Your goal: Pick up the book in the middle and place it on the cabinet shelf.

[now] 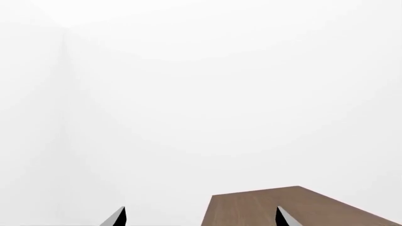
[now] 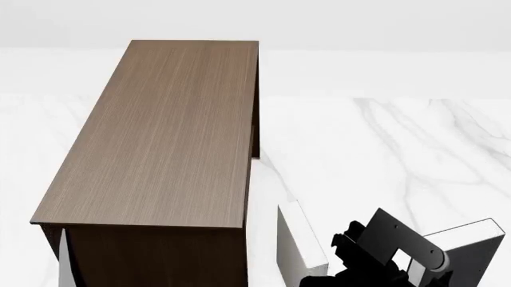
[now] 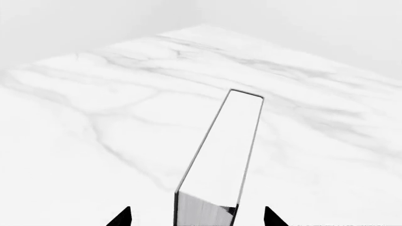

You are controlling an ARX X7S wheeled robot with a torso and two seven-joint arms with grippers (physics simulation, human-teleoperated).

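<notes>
I judge this to be the carrying step: the book [image 3: 220, 155] is off the marble worktop [image 3: 94, 117] and in my right jaws [image 3: 197, 217], and it has yet to reach the cabinet [image 2: 160, 131]. In the right wrist view the book runs straight out from between my two dark fingertips [image 3: 120, 217], its white page edges facing the camera and a thin dark cover line down each side. The tips stand a little wide of the covers in that view, so I cannot see the contact itself; I take the jaws to be pinching the near end of the book, further back than the picture shows. From the head view the book [image 2: 300, 239] sits in the air well to the right of the cabinet, lower than its flat brown top and apart from it, with my right gripper between the two. My left jaws [image 1: 199, 217] are spread and hold nothing, clear of the cabinet top [image 1: 289, 207]. Next I should raise the book above the top's edge, bring it across over the bare wood, then lower it and let go, taking care that the long free end does not strike the cabinet's side.
</notes>
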